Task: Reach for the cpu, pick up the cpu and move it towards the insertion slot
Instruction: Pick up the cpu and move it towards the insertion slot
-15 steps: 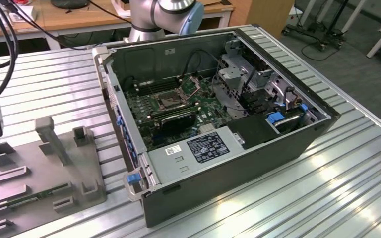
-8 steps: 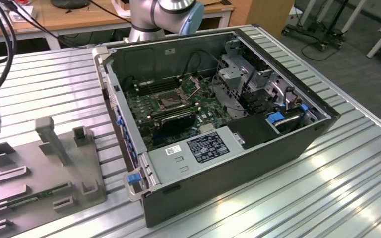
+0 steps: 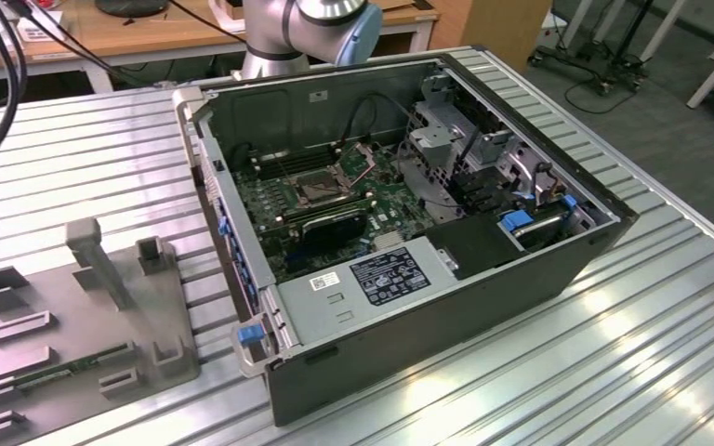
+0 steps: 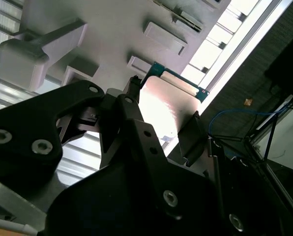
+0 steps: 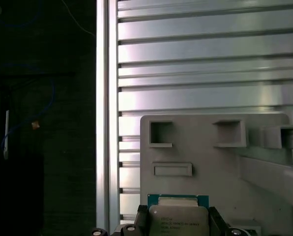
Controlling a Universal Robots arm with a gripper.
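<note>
Pick-up step in hand: the claw (image 4: 163, 105) is clamped on two opposite edges of the chip (image 5: 178, 215), at the edge of the grey tray (image 5: 200, 157). The socket (image 3: 313, 189) lies well apart inside the open computer case (image 3: 456, 307); reaching it likely calls for a level carry over the case wall.

Overhead light throws bright glare streaks on ribbed metal table (image 3: 654, 316); pc case (image 3: 456, 307) interior shaded. In second wrist view, cpu (image 4: 163, 101) top washed out w/ glare; floor (image 5: 43, 123) dim in first wrist view.
</note>
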